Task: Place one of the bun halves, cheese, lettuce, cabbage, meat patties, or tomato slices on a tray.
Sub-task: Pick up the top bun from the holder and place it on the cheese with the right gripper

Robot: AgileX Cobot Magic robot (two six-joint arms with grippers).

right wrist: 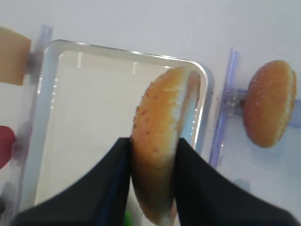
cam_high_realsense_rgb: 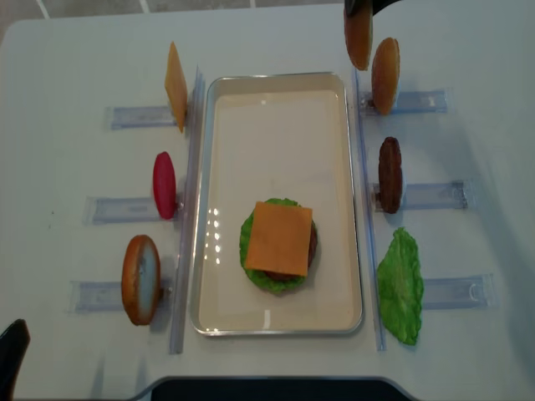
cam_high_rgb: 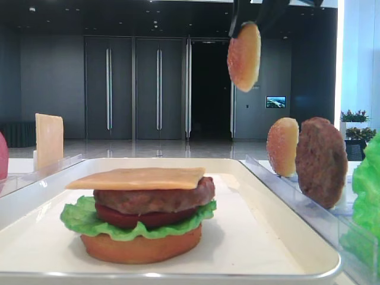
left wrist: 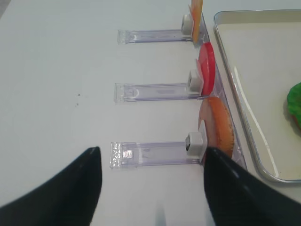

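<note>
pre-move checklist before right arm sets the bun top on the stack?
1. Grip: right gripper shut on the sesame bun top, which sits edge-on between the fingers. ok.
2. Stack ready: cheese is the top layer over patty, tomato and lettuce on the bun bottom. ok.
3. Position: bun top hangs above the far right corner of the tray, not over the stack. not ok.
4. Orientation: bun top is on edge, not dome-up. not ok.
5. Clear path: the second bun in its rack is close beside the held one; no contact.
6. Left gripper open, outside the tray by the left racks. ok.
</note>
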